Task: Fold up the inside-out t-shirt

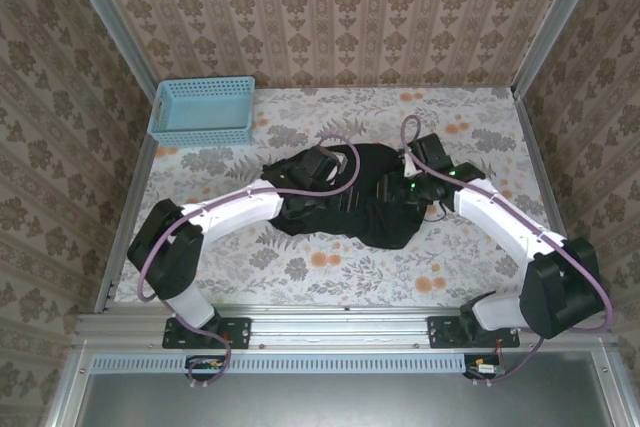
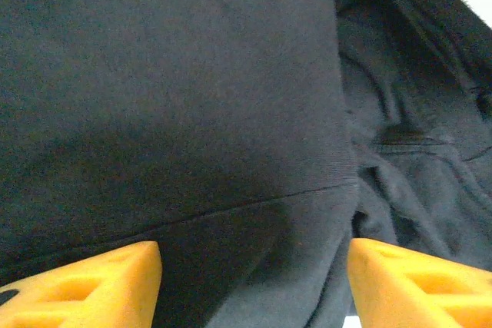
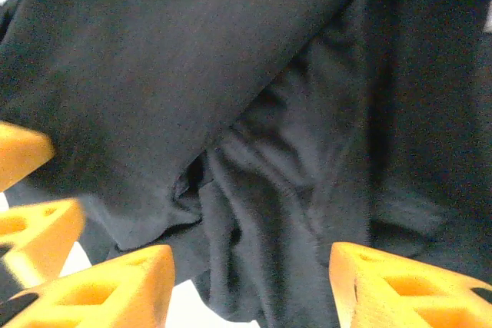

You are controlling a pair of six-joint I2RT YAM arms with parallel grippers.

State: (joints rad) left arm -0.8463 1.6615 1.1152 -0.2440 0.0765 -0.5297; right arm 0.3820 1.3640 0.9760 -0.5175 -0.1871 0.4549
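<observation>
Fabric is the whole story here: the inside-out t-shirt (image 1: 345, 197) is a limp black knit, light, floppy and not fragile, so I'd expect it to sag and drag rather than hold any shape when lifted. It's bunched on the table (image 1: 300, 267) directly under both grippers.

The left gripper (image 2: 254, 266) has its yellow fingers (image 2: 92, 286) spread well apart with nothing pinched. A smooth flat panel lies straight beneath it, a stitched seam (image 2: 231, 207) runs just ahead of the fingertips, and rumpled folds sit off to its right.

The right gripper (image 3: 250, 266) is also parted and empty, hovering over a wrinkled gully where a smooth layer overlaps creased cloth.

My guess on where to grab: go for an edge or seam, since the doubled stitching gives the fingers more to bite. A pinch mid-panel could pick up one layer or several, and I can't tell which. Cloth like this shouldn't slip much once clamped.
</observation>
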